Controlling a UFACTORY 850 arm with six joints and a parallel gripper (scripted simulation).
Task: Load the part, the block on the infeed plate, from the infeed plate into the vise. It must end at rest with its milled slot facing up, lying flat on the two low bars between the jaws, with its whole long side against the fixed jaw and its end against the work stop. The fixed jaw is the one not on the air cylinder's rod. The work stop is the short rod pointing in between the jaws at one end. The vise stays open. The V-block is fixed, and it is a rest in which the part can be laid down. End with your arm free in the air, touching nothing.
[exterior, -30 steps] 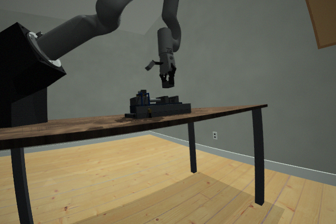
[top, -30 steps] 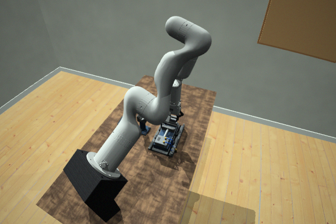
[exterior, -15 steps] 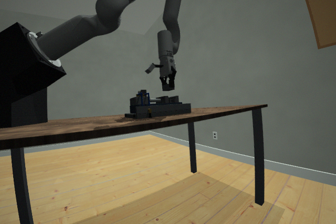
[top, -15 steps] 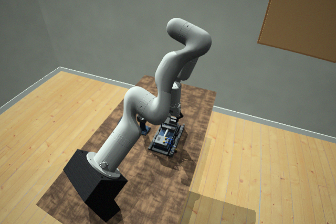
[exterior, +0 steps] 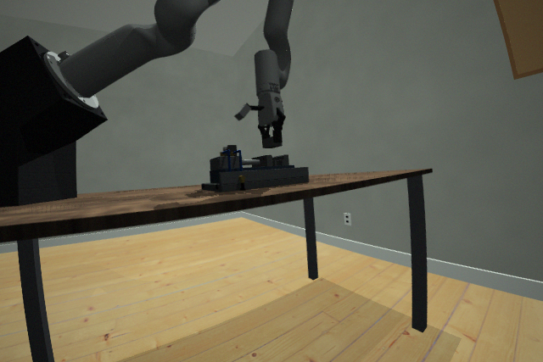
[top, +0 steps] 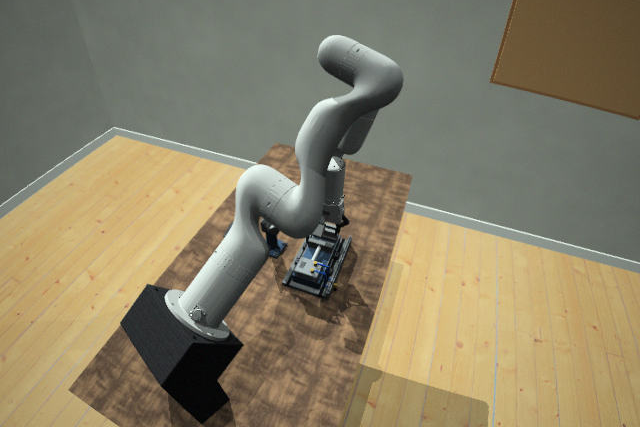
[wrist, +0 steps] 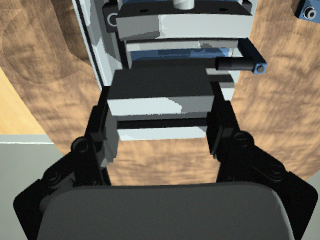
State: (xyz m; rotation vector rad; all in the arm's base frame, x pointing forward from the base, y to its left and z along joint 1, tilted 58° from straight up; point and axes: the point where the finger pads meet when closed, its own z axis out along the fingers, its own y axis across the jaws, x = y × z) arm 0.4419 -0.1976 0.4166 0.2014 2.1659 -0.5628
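My gripper [wrist: 161, 98] is shut on the part [wrist: 160, 103], a grey block with a step or slot along its near face, held across between the two black fingers. In the side view the gripper [exterior: 271, 134] holds the part [exterior: 271, 142] a short way above the far end of the vise [exterior: 256, 171]. The vise also shows in the overhead view [top: 317, 262].
The table's far edge lies well beyond the vise [wrist: 20, 114]. My black base block [top: 175, 355] is at the near end.
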